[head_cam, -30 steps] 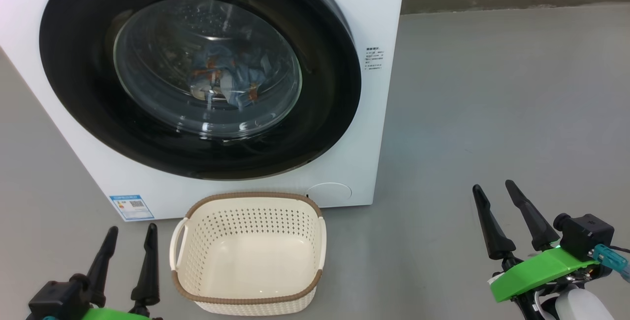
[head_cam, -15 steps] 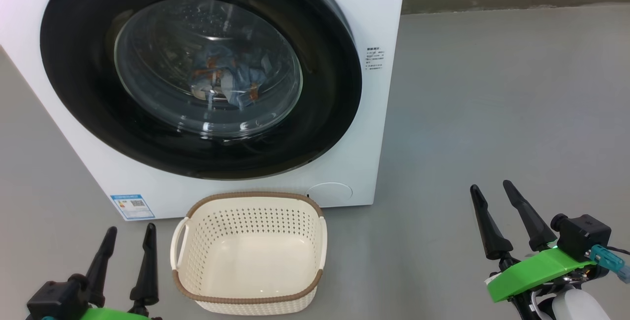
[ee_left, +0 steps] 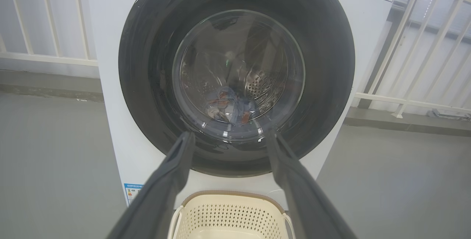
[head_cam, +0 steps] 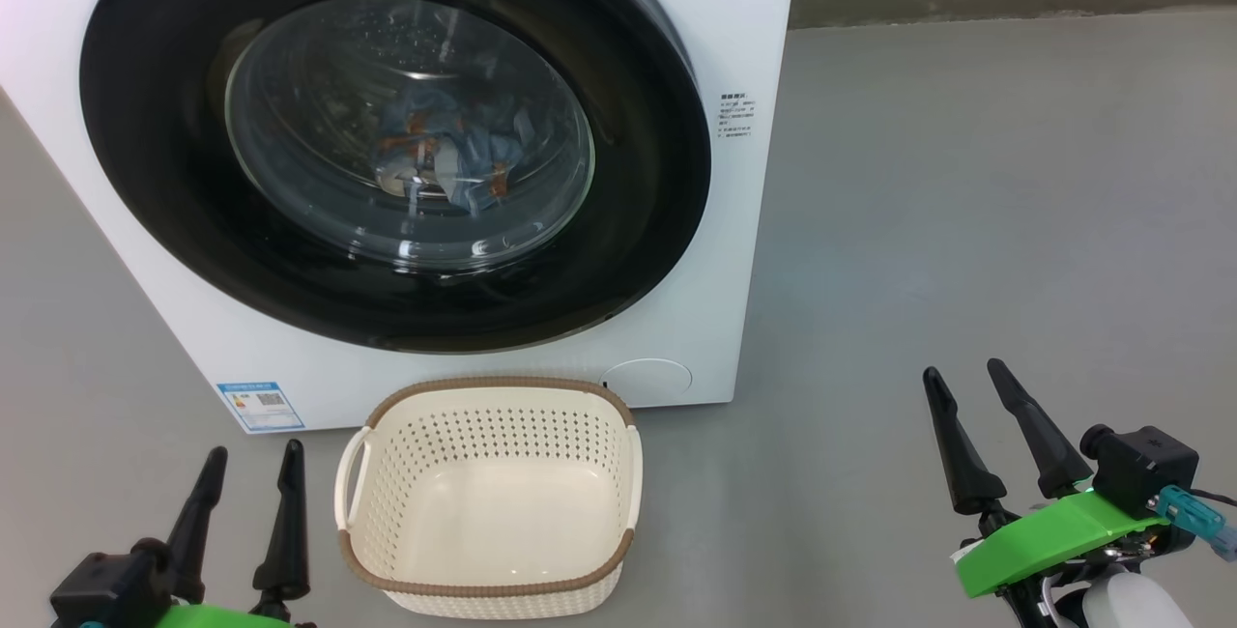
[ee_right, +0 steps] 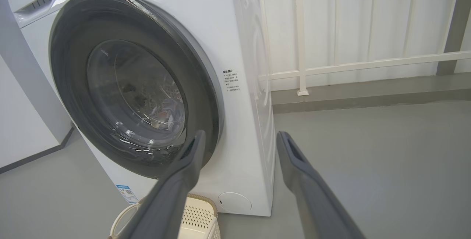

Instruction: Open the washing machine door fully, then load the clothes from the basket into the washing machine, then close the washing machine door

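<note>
The washing machine door (head_cam: 396,140), a round glossy black disc with a bulging glass window, is sitting closed against the front of the white washing machine (head_cam: 744,251). Through the glass, the clothes (head_cam: 440,159), light blue with orange patches, are lying bunched at the bottom of the steel drum. The basket (head_cam: 498,385) is standing on the grey floor (head_cam: 966,174) just in front of the machine, below the door, with its bare cream bottom showing. A blue label sticker (head_cam: 259,405) is showing at the lower left of the machine's front, near the basket's far left corner. The left gripper (head_cam: 254,451) is hovering well above the floor, just left of the basket, its jaws apart and its fingers pointing toward the machine. The right gripper (head_cam: 963,370) is hovering well to the right of the basket and the machine, over open floor, its jaws likewise apart. In the wrist views, a white railing (ee_right: 301,47) is running behind the machine.
</note>
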Robot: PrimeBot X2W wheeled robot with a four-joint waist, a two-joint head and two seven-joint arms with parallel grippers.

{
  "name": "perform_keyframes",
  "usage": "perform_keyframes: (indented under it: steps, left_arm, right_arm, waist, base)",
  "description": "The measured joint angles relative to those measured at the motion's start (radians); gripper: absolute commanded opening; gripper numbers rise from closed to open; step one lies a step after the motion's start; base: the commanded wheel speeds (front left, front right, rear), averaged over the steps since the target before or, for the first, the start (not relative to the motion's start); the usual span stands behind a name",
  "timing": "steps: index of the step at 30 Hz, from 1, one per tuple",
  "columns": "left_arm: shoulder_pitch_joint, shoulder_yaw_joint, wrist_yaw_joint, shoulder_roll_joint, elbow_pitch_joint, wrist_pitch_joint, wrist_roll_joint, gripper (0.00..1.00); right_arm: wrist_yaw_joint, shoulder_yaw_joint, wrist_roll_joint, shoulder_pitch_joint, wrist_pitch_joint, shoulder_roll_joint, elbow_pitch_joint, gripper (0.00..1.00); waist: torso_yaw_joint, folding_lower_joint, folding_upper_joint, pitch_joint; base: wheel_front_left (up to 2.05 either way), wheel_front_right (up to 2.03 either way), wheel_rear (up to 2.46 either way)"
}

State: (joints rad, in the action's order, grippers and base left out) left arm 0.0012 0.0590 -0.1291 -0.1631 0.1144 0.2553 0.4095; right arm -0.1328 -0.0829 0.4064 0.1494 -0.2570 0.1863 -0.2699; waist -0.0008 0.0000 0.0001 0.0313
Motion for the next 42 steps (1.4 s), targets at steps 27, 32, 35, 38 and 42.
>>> perform_keyframes:
  steps: [27,32,35,38,42]
  left_arm:
    - [0.014,0.008,0.000,0.021,0.052,-0.001,0.016,0.00]
    - [0.035,0.012,0.000,0.036,0.072,-0.010,0.048,0.00]
    - [0.035,0.011,0.000,0.037,0.072,-0.020,0.072,0.00]
    - [0.035,0.007,0.000,0.038,0.074,-0.028,0.104,0.00]
    - [0.035,0.002,0.000,0.040,0.077,-0.042,0.137,0.00]
  right_arm:
    - [0.000,-0.001,0.003,-0.023,0.000,-0.018,-0.037,0.00]
    - [0.000,0.000,0.034,-0.048,0.010,-0.029,-0.058,0.00]
    - [0.000,0.003,0.049,-0.048,0.019,-0.030,-0.058,0.00]
    - [0.000,0.007,0.091,-0.048,0.030,-0.032,-0.057,0.00]
    - [0.000,0.015,0.116,-0.048,0.043,-0.035,-0.055,0.00]
  waist:
    - [0.003,0.0000,0.0000,-0.003]
    - [0.003,0.0001,0.0000,-0.004]
    - [0.003,0.0006,0.0000,-0.003]
    - [0.003,0.0002,0.0000,-0.005]
    - [0.003,0.0002,0.0000,-0.007]
  base:
    - [0.00,0.00,0.00]
    - [0.00,0.00,0.00]
    - [0.00,0.00,0.00]
    - [0.00,0.00,0.00]
    - [0.00,0.00,0.00]
